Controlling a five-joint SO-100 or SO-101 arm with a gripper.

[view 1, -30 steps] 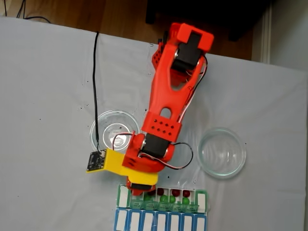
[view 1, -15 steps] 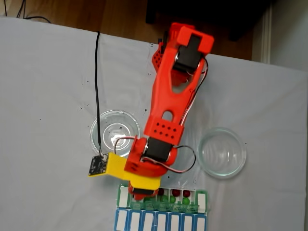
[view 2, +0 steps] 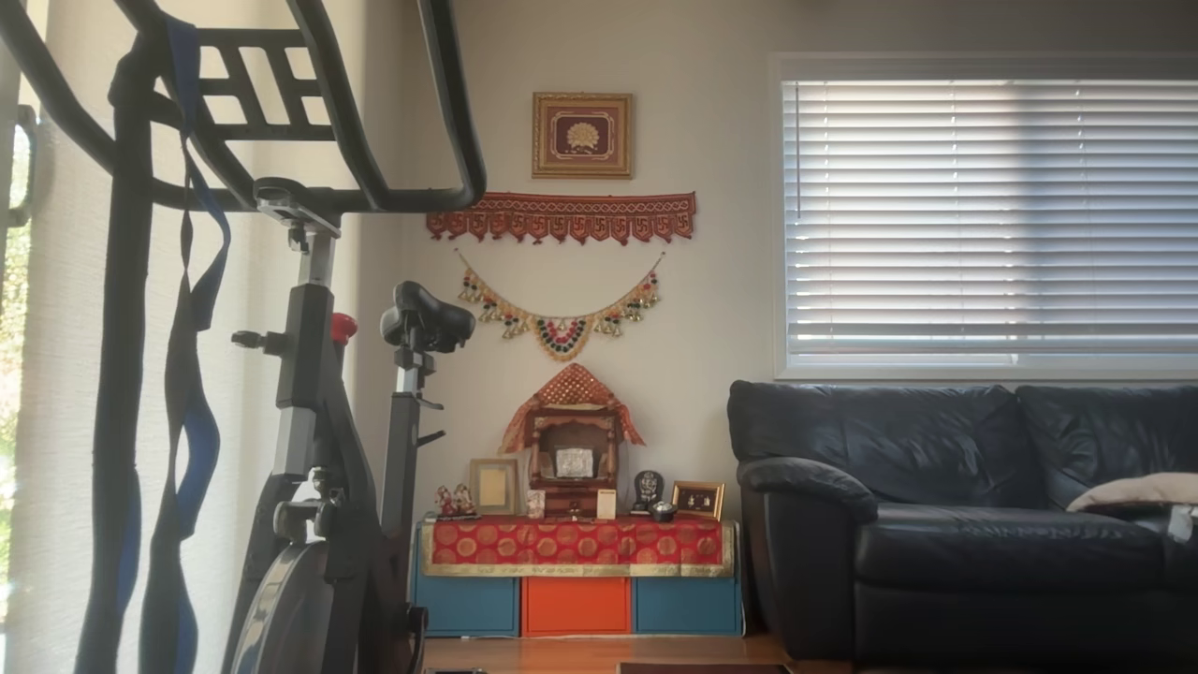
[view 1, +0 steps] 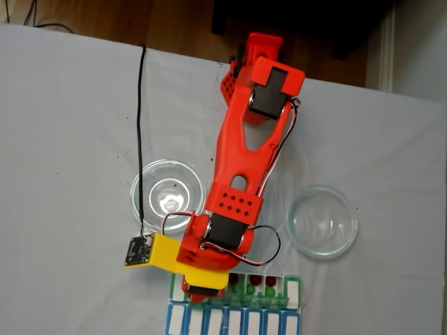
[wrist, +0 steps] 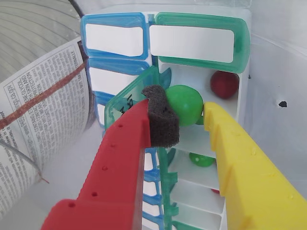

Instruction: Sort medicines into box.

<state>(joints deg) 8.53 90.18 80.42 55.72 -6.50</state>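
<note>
Wrist view: the hand [wrist: 184, 117] holds a green ball [wrist: 185, 104] between the foam pad [wrist: 160, 117] on its red finger and the yellow finger [wrist: 230, 143]. The two close on the ball from either side; contact on the yellow side is partly hidden, but the ball looks clamped. It hangs directly over an open white compartment of the green-lidded pill organiser [wrist: 201, 43]. A dark red ball [wrist: 224, 84] already lies in that compartment, toward its far wall. An open translucent green lid [wrist: 129, 103] stands just beside the red finger. Another green ball [wrist: 201, 159] sits in the next compartment down the frame. The blue-lidded row [wrist: 115, 40] lies alongside at left.

Judgement: step in hand is delivery of one green ball, at the release point. Next move calls for parting the fingers so the ball drops inside the walls, then lifting clear without catching the raised lid.

Fixed view: the arm [view 1: 248, 153] reaches from the far edge of the table [view 1: 63, 139], fully stretched toward the near edge, wrist pitched down over the left end of the organiser [view 1: 293, 289]. Several compartments to the right hold red and green balls. Two glass dishes [view 1: 167, 195] flank the forearm, both apparently empty.

Other view: a room, nothing of the task.
</note>
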